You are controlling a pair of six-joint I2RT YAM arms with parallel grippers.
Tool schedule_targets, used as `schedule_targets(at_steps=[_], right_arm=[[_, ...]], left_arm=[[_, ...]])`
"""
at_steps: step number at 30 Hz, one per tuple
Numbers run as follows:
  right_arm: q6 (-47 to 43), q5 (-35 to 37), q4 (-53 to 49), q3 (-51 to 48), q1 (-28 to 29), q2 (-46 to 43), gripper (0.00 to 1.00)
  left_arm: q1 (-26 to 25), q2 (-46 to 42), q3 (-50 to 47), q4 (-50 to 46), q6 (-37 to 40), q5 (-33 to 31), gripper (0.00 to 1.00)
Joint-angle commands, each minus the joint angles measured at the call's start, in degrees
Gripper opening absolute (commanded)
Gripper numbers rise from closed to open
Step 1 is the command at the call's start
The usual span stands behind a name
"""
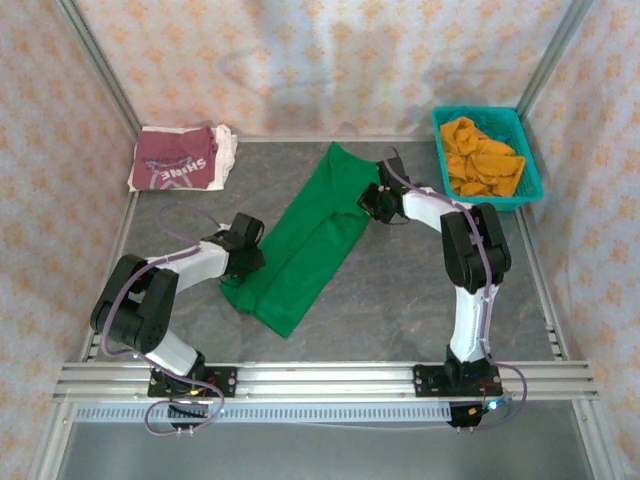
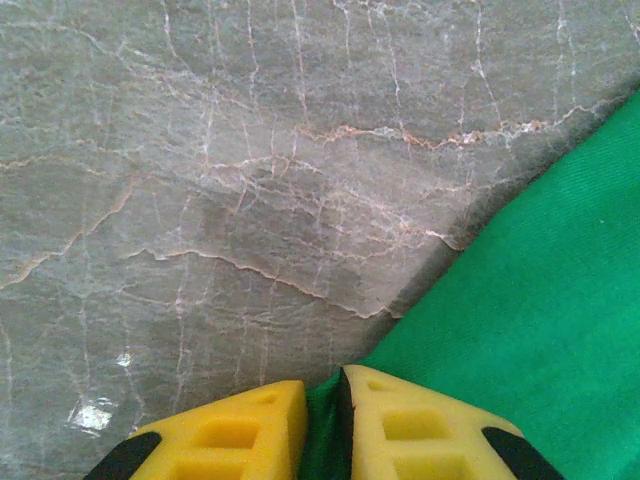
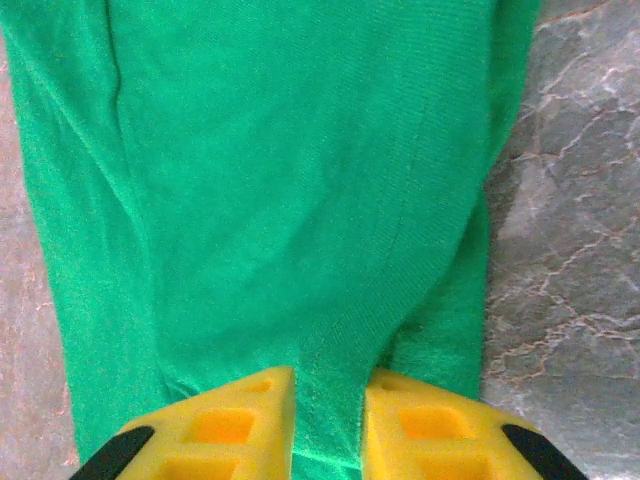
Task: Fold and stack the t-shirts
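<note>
The green t-shirt (image 1: pixel 310 240) lies as a long narrow strip running diagonally across the middle of the table. My left gripper (image 1: pixel 246 264) is at its near-left edge, not yet shut on the green cloth (image 2: pixel 540 300), with the left gripper (image 2: pixel 322 385) fingers slightly apart. My right gripper (image 1: pixel 368 205) is at the strip's far-right edge. A raised band of green t-shirt (image 3: pixel 300 200) fills the gap of the right gripper (image 3: pixel 328 375), with both fingers still closing on it. The maroon t-shirt (image 1: pixel 180 160), with white lettering, lies folded at the far left corner.
A teal mesh basket (image 1: pixel 528 170) holding orange cloth (image 1: pixel 480 160) stands at the far right corner. Grey marbled tabletop (image 1: pixel 400 300) lies bare in front of the green strip. Patterned walls close in the left, back and right sides.
</note>
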Motion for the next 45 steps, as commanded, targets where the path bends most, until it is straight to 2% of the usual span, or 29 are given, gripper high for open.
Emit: schedule_targets(at_steps=[1,3,8,12,22,27,29,34,40,45], right_arm=[[-1.10,1.84,0.79,1.86,0.34,0.58,0.15],[-1.19,1.93,0.69,1.90,0.28,0.50,0.10],[-0.71,1.90,-1.76,2.47,0.33,-1.91,0.03],[0.91,0.02,-4.75,3.52,-0.28,-3.76,0.01],[0.26,1.28,-9.34,4.38,-0.41,-6.73,0.02],[-0.05,2.30,-10.76,4.18,-0.41,-7.61,0.03],[-0.35,3.40,-11.58,4.09,-0.41,-7.48,0.12],[-2.27,7.33,-13.06,3.41,-0.46,-5.07,0.24],[-7.45,13.13,-15.20,7.65,1.01,-3.58,0.24],[-12.71,18.46,-21.88,19.29,2.81,4.15,0.19]], left_arm=[[0.07,3.36,-2.73,-4.33,-0.37,0.48,0.19],[0.07,3.17,-2.62,-4.59,-0.29,0.35,0.19],[0.02,2.52,-2.80,-5.03,-0.28,-0.05,0.19],[0.05,2.66,-2.55,-5.12,-0.10,-0.06,0.19],[0.02,3.29,-2.35,-5.04,0.25,-0.12,0.19],[0.07,3.84,-2.40,-4.63,0.17,0.04,0.19],[0.03,4.18,-2.36,-4.51,0.16,0.13,0.19],[0.02,4.28,-2.09,-4.42,0.34,0.04,0.19],[0.06,3.86,-2.09,-4.77,0.26,-0.31,0.19],[0.02,2.51,-1.74,-4.59,0.34,0.03,0.19]])
